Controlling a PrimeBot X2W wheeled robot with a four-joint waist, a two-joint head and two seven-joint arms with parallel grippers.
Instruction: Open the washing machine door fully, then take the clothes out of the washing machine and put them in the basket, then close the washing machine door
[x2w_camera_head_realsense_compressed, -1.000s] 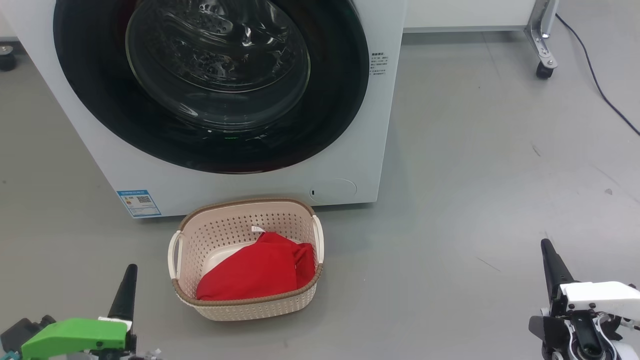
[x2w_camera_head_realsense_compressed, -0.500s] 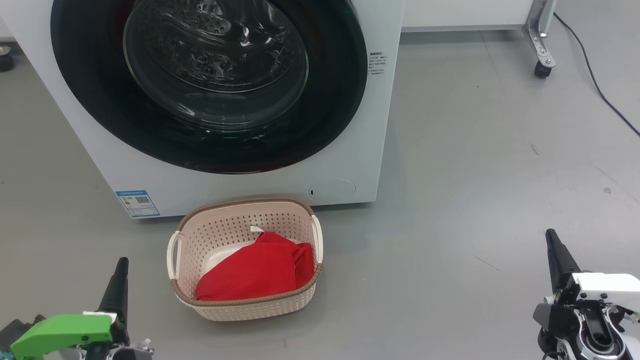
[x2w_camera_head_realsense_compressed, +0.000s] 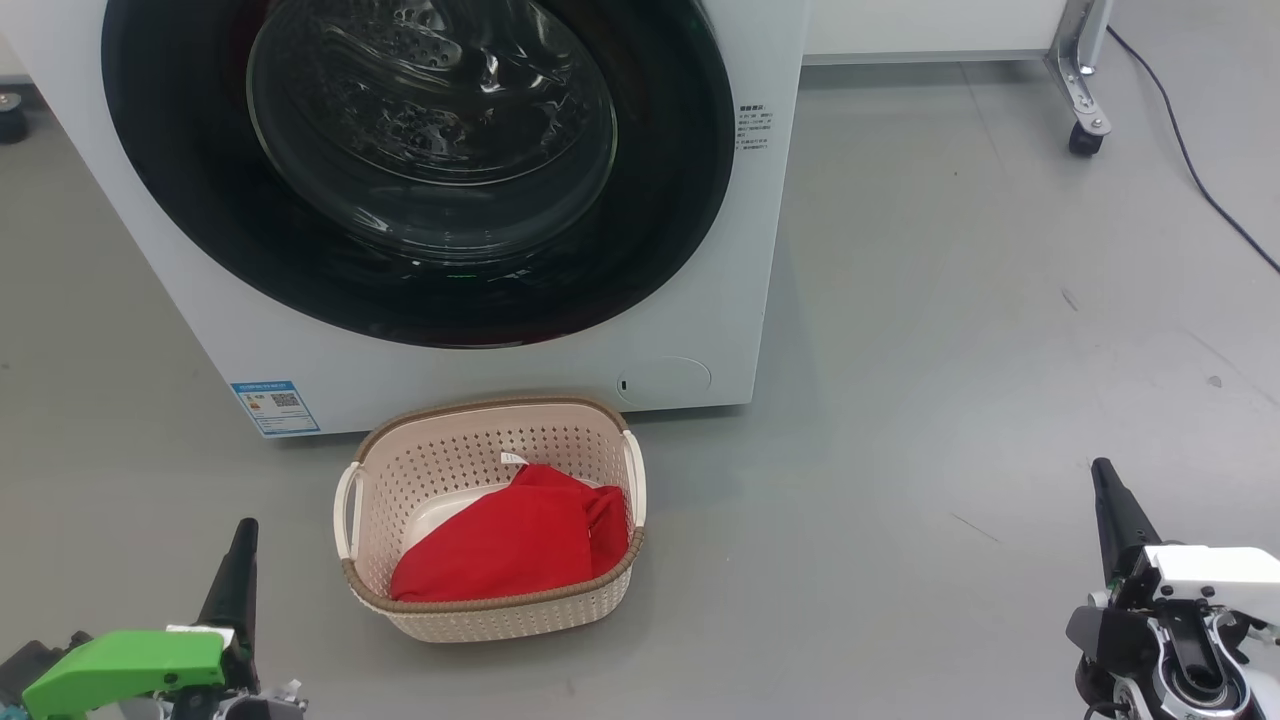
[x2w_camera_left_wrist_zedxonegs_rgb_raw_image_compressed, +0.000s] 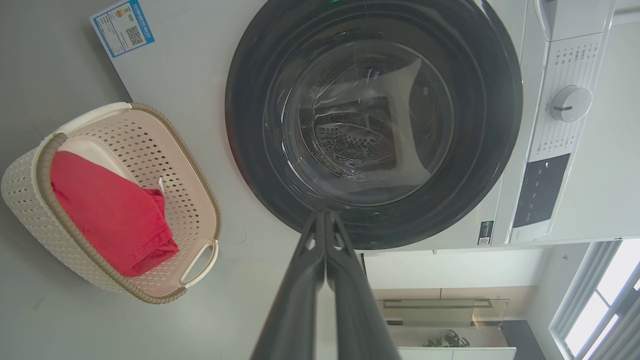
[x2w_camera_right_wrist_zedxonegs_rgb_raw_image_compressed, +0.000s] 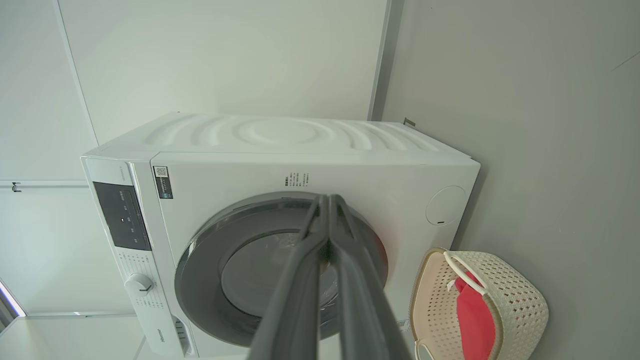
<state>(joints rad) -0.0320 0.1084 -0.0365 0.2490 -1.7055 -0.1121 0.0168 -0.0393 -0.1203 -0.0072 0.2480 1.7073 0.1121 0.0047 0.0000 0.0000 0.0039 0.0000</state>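
- Your left gripper (x2w_camera_head_realsense_compressed: 244, 535) and right gripper (x2w_camera_head_realsense_compressed: 1103, 475) are pressed together and empty; nothing seems left to carry.
- The clothes (x2w_camera_head_realsense_compressed: 500, 550) lie in the basket (x2w_camera_head_realsense_compressed: 480, 408), ahead between both.
- The washing machine door (x2w_camera_head_realsense_compressed: 200, 200) sits shut beyond.

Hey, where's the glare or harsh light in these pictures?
Head view: white glints streak the washing machine door glass. Left wrist view: the window at lower right is blown out. Right wrist view: soft even light on the washing machine, no hard shadows.
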